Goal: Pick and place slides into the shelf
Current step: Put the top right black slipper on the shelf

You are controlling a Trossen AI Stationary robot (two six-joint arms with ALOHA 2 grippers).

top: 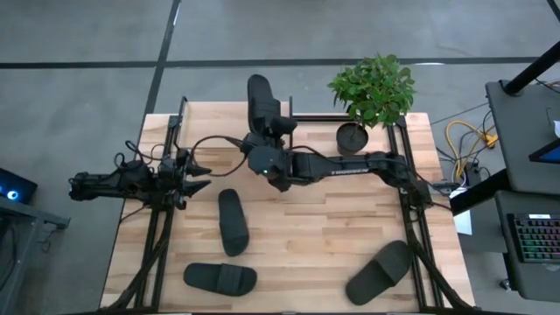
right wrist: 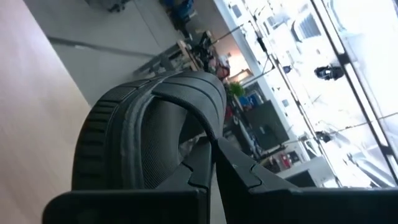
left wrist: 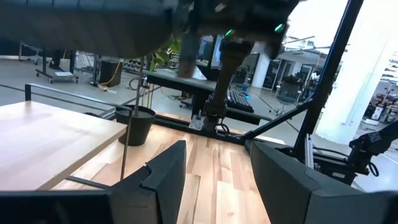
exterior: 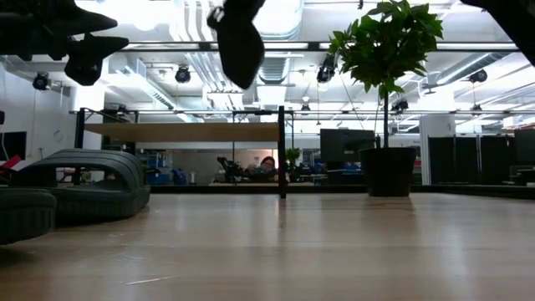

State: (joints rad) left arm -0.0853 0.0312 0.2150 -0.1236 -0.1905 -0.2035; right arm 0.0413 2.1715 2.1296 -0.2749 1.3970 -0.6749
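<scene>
The right arm reached across the counter (top: 332,219) from its right side, and its right pincer (top: 262,140) was pinching one slide (top: 260,101), which it held in the air at the far edge by the shelf (top: 306,116). In the right wrist view the dark fingers (right wrist: 236,168) were closed on the strap of that slide (right wrist: 149,137), its ribbed sole edge filling much of the view. From table height the lifted slide (exterior: 240,38) hung well above the wood, in front of the shelf board (exterior: 184,132) and its black post (exterior: 282,150). Whether the slide already touched the shelf was hard to tell from above; it seemed to be still clear of it.

The left pincer (top: 197,175) waited near the left edge of the counter, its fingers (left wrist: 155,180) spread apart with bare wood showing between them.

Three other slides lay on the counter. One slide (top: 232,220) lay lengthwise near the middle, another slide (top: 220,278) lay crosswise near the front left, and a third slide (top: 379,272) lay at an angle near the front right, well apart from the others. A potted plant (top: 372,92) stood at the far right of the counter, just beside the shelf's right end.
</scene>
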